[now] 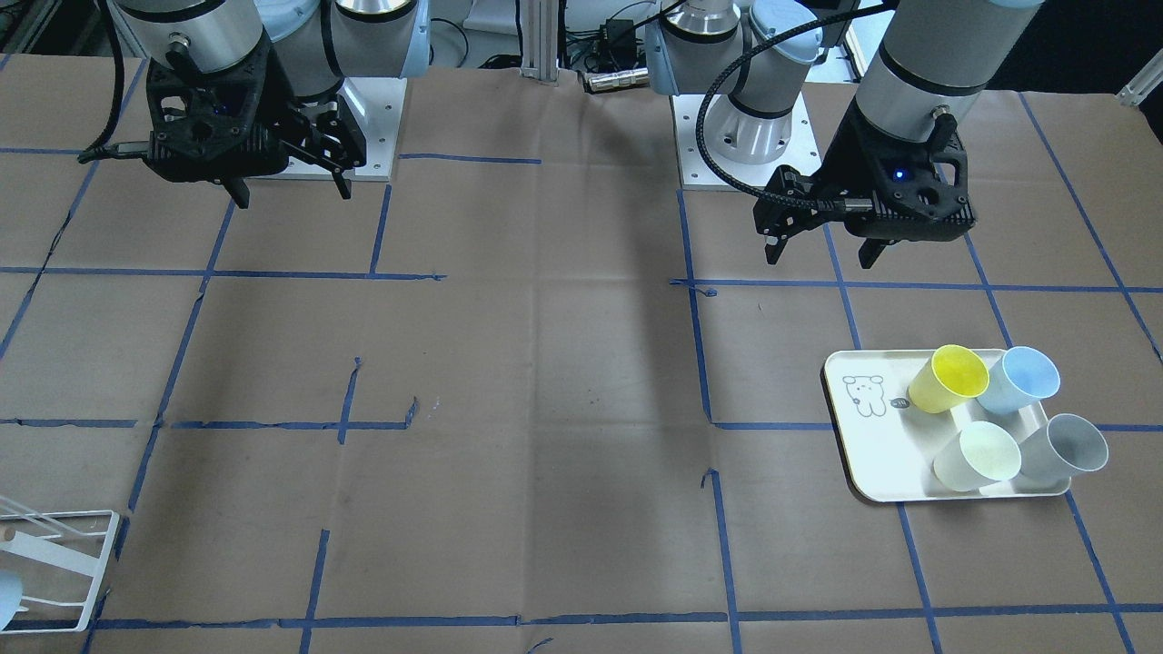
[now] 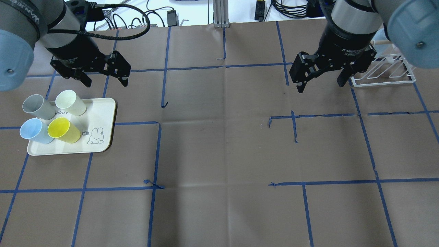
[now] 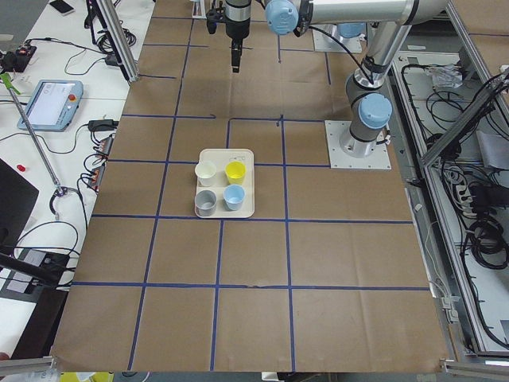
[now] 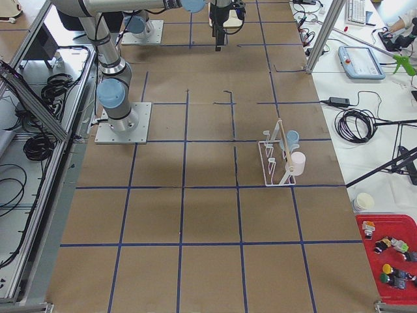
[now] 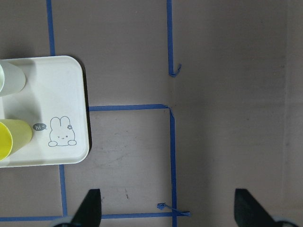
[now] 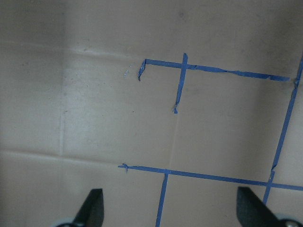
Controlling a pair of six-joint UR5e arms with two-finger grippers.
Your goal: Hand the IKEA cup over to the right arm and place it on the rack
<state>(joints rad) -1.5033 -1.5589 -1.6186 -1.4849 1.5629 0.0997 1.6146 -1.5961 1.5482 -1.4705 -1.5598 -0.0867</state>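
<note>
Overhead exterior view: four IKEA cups point(image 2: 63, 130) stand upright on the tray point(image 2: 103, 109) at the left, just on this view's near side of the left gripper point(image 2: 106, 80), which is spread wide and empty. The right gripper point(image 2: 321, 85), also spread and empty, hangs beside the rack point(image 2: 384, 80) at the far right. The left arm is clearly nearer to the cups.

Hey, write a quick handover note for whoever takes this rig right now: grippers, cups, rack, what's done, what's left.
Left gripper: jaws open, empty, hovering beside the tray.
Right gripper: jaws open, empty, hovering near the rack.
Things: yellow cup, blue cup, grey cup and cream cup stand on the tray, on the robot's left. The rack is on its right.
Done: the rack holds a pale blue cup and a white cup. No cup is in hand.
Left: the left gripper picks a tray cup and passes it to the right gripper, which racks it.
</note>
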